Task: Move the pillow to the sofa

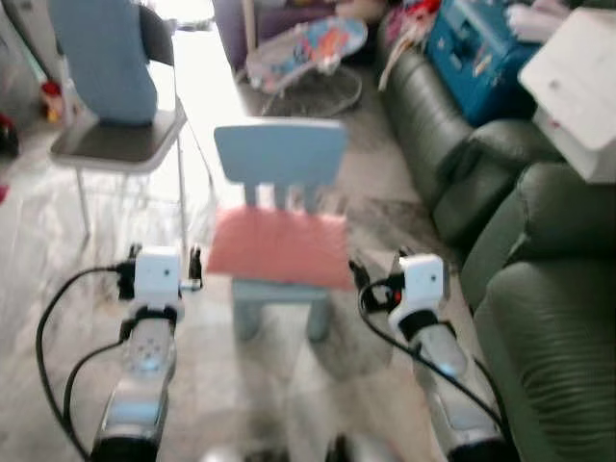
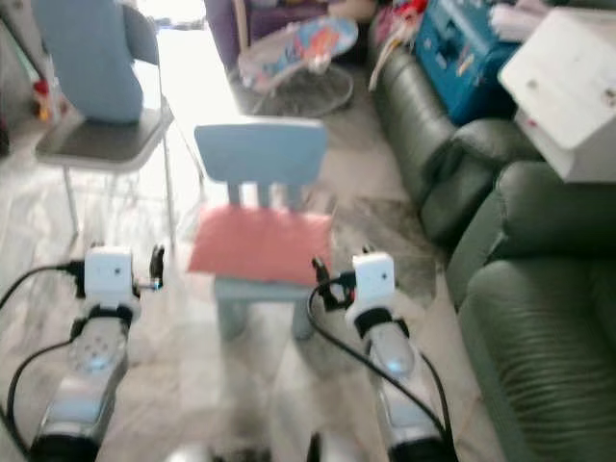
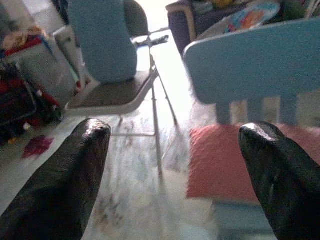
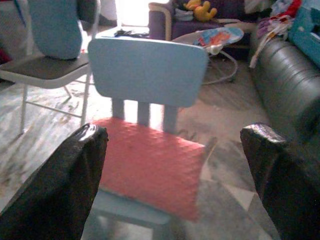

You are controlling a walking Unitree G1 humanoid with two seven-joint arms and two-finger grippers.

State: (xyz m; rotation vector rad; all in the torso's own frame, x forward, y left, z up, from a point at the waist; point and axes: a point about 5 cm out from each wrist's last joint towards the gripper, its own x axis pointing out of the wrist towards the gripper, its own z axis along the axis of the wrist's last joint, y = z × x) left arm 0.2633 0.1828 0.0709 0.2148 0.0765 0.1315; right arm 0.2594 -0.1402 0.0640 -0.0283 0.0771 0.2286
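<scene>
The flat salmon-pink quilted pillow lies on the seat of the small pale-blue plastic child's chair, directly ahead of the robot and between its two arms. The step in hand looks like the approach: nothing is grasped yet. The left claw hangs with its two black fingers spread wide apart, just off the pillow's left edge, and the right claw is likewise wide open, aimed at the pillow's front right part. Neither touches the cushion.

The dark green leather sofa stands along the robot's right, close beside the chair, so the carry should be short. The next move probably calls for both claws to reach forward and close in on the pillow's opposite edges, lift it clear of the chair back, then swing right.

The head views are soft with blur, so the pillow's thickness and the claw tips are hard to read there. The sofa's far seat is partly covered by a white box and a blue case; its near cushion is cut off by the frame edge.
</scene>
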